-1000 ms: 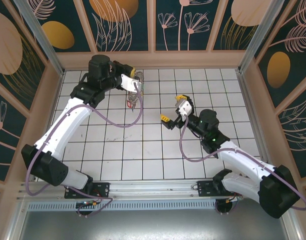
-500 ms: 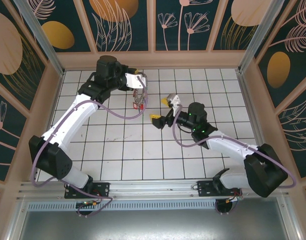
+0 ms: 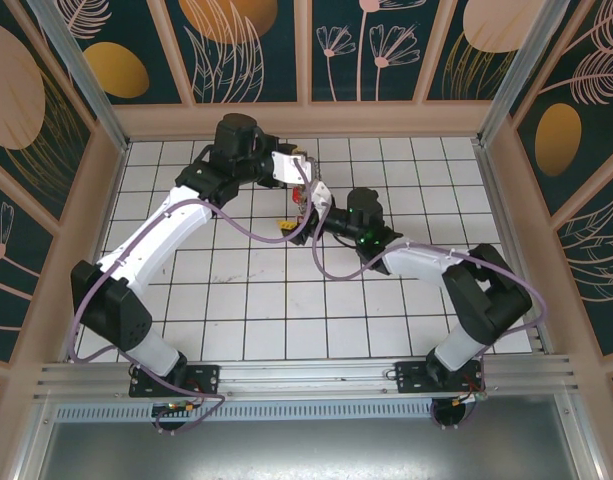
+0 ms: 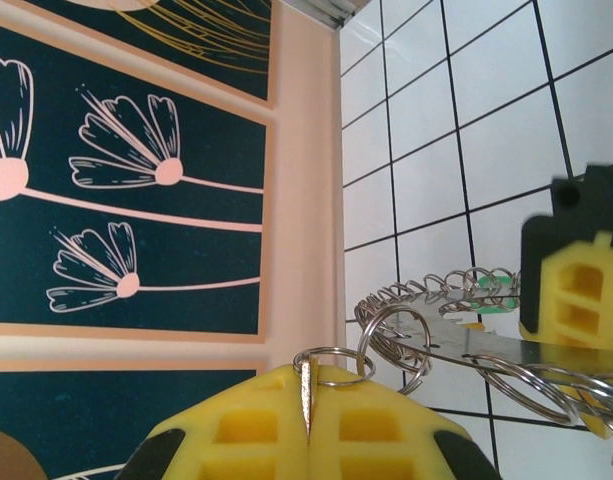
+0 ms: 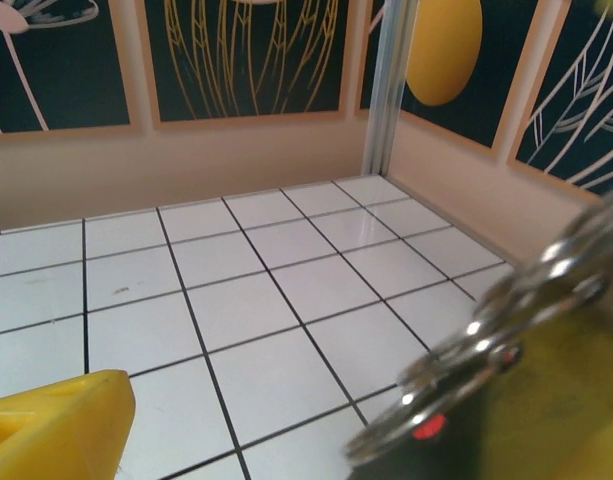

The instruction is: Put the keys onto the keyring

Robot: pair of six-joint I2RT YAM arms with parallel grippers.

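Looking down from the top camera, two arms are reaching over the white tiled table (image 3: 236, 300), and their two grippers are meeting at one bunch of keys (image 3: 303, 206). The left gripper (image 3: 294, 154) is sitting right over the bunch. The right gripper (image 3: 297, 218) is crowding in on the bunch from the right, with one yellow finger (image 3: 284, 226) poking out at its near left. Half a second ago the right gripper was standing a clear gap to the right of the bunch. Now that gap is gone, and the bunch itself is hanging further right than it was. The keys are overlapping too tightly to count, and the right gripper's second finger is hiding behind the bunch.

From the left wrist, the left gripper's two yellow pads (image 4: 256, 425) are pressing fully together on a thin metal edge of the bunch. The rest is dangling beside them: several wire rings (image 4: 396, 340), the flat grey keyring (image 4: 486, 347) seen edge-on, and a green tag (image 4: 496, 305). Of the right gripper, one yellow finger (image 4: 571, 300) is standing just past the bunch, cut by the frame edge.

From the right wrist, the fingers are spreading wide and gripping nothing. One finger (image 5: 56, 420) is showing well left of the bunch. The bunch is blurring into silver loops (image 5: 466, 350) and running off the right edge.
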